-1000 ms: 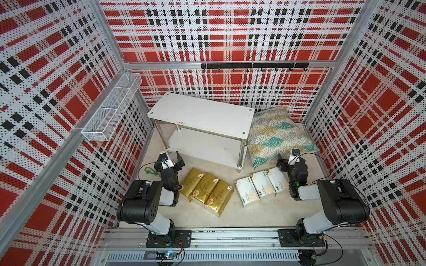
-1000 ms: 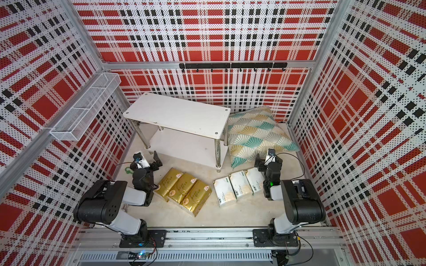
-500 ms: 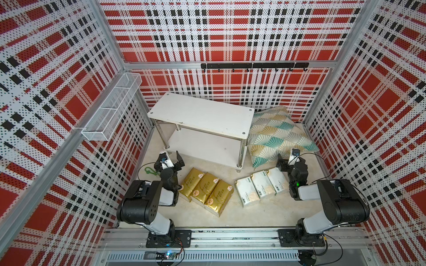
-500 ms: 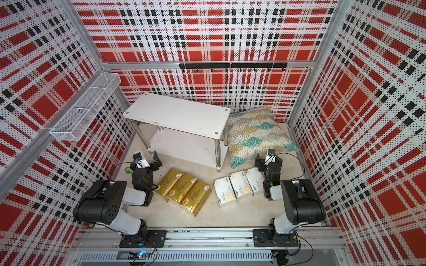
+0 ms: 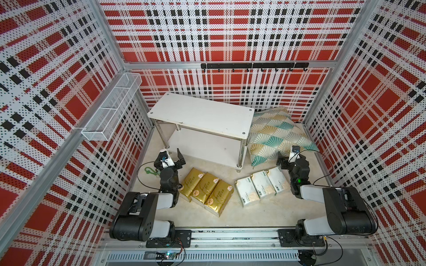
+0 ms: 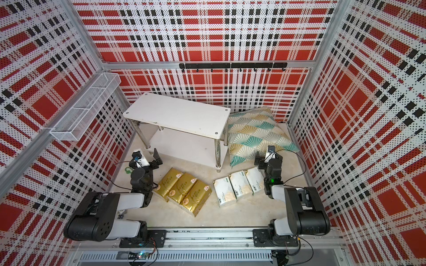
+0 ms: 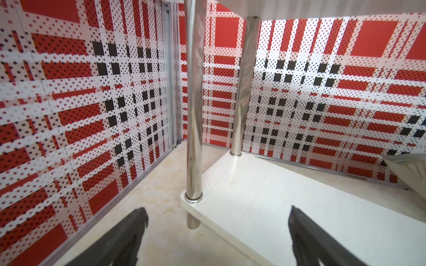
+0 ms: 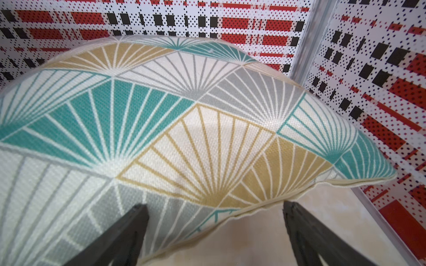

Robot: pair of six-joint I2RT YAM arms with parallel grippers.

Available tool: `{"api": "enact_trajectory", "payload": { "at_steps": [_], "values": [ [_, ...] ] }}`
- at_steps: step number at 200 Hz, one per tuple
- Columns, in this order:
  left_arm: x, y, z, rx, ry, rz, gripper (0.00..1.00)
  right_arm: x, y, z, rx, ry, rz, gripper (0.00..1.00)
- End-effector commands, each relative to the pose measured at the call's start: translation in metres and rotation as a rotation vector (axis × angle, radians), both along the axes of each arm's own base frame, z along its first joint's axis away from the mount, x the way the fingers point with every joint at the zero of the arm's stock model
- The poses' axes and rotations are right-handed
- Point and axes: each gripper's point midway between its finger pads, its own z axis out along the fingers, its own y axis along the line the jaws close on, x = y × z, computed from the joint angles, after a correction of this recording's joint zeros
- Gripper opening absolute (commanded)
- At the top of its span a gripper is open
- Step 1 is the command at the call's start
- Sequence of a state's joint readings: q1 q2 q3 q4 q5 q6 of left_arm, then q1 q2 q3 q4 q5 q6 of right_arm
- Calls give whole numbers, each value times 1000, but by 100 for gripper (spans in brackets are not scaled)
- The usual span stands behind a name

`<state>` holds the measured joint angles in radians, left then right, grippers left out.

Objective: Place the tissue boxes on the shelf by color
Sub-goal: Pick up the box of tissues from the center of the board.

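Behind both open jaws — shelf and pillow

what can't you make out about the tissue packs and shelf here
Print on three shiny gold tissue packs: too small, both top views.
Three white tissue packs: the right arm partly covers the nearest one, both top views.
White two-tier shelf with chrome legs: top board hides the lower board's rear, top views.
Small green floor item: too small to identify, top views.

Six tissue boxes lie before the shelf.
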<state>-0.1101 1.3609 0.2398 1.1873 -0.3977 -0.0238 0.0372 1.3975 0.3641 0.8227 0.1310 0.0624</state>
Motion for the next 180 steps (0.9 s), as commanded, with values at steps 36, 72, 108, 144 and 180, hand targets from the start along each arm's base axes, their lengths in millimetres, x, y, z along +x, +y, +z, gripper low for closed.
{"api": "enact_trajectory", "payload": {
  "at_steps": [36, 72, 108, 144, 180],
  "values": [
    [9, 0, 16, 6, 85, 42, 99, -9, 0, 13, -14, 52, -23, 100],
    [28, 2, 30, -69, 147, -69, 99, -18, 10, 10, -11, 101, -19, 100],
    [36, 2, 31, -83, 245, -58, 99, -30, 24, 6, -18, 146, 1, 100],
    [43, -9, 18, -78, 408, -62, 99, -42, 33, 17, 0, 155, 14, 100],
    [29, -27, 6, -44, 599, -102, 99, -51, 52, 19, -1, 196, 26, 100]
  ]
}}
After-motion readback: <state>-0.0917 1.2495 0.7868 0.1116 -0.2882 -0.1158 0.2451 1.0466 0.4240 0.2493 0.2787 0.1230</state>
